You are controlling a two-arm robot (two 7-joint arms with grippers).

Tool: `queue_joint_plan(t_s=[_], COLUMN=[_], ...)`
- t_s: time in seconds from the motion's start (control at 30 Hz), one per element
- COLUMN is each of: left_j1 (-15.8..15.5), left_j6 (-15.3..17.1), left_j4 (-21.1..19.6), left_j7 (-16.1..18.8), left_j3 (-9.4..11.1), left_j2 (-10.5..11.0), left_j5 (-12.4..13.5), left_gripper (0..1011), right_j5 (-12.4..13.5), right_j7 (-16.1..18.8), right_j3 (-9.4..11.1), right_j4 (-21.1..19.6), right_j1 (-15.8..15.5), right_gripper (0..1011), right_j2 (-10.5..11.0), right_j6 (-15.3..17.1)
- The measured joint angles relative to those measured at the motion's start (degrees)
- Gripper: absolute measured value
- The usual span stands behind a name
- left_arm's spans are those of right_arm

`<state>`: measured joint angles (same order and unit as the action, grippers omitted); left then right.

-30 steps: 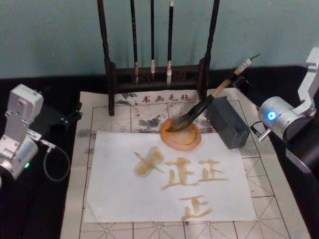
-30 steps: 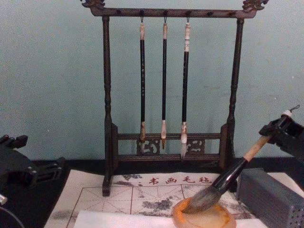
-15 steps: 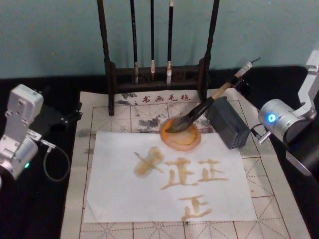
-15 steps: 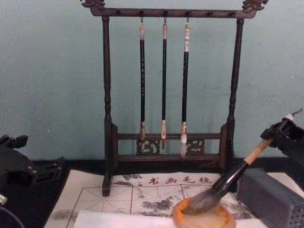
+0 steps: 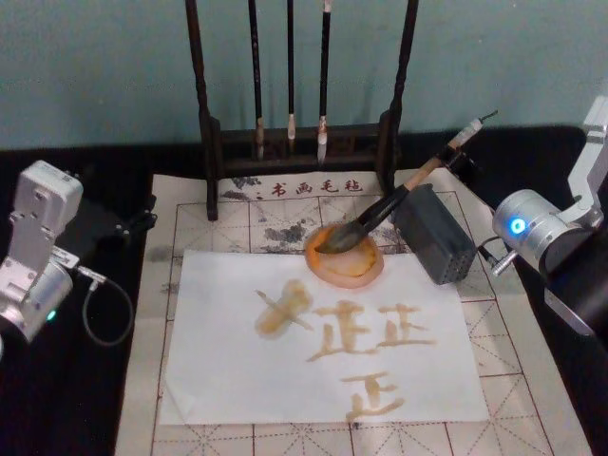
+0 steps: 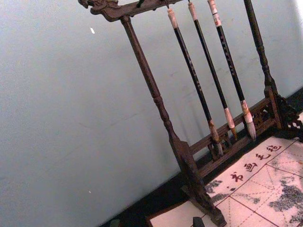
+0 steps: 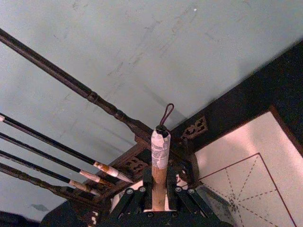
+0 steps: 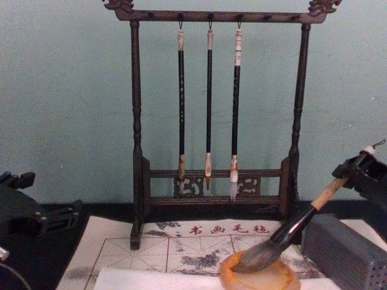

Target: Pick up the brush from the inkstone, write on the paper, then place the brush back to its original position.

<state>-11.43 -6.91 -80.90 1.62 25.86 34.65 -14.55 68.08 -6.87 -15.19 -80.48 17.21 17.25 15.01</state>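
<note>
While the brush [image 5: 394,203] rests bristles-down in the inkstone [image 5: 346,258], the right end effector [image 5: 460,159] pinches its upper handle.

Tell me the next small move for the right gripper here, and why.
Probably open the right gripper and let go. The paper already carries brown strokes, and the brush lies tilted with its bristles in the inkstone and its black section across the grey box, so it looks placed back. The jaws still clamp the tan handle near the white-wrapped end. The left gripper is parked at the mat's left.
</note>
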Motion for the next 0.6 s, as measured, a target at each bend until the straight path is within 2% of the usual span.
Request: queue_joint_plan(t_s=[0.4,0.6], left_j1=[0.0,0.0], left_j6=[0.0,0.0], left_j4=[0.0,0.0], left_j7=[0.0,0.0], left_j3=[0.0,0.0], left_j2=[0.0,0.0], left_j5=[0.0,0.0], left_gripper=[1001,1001], right_j5=[0.0,0.0], right_j7=[0.2,0.2], right_j3=[0.1,0.1], right_j4=[0.0,0.1], right_j1=[0.0,0.0], right_gripper=[200,334], right_j2=[0.0,-0.1], right_j6=[0.1,0.1])
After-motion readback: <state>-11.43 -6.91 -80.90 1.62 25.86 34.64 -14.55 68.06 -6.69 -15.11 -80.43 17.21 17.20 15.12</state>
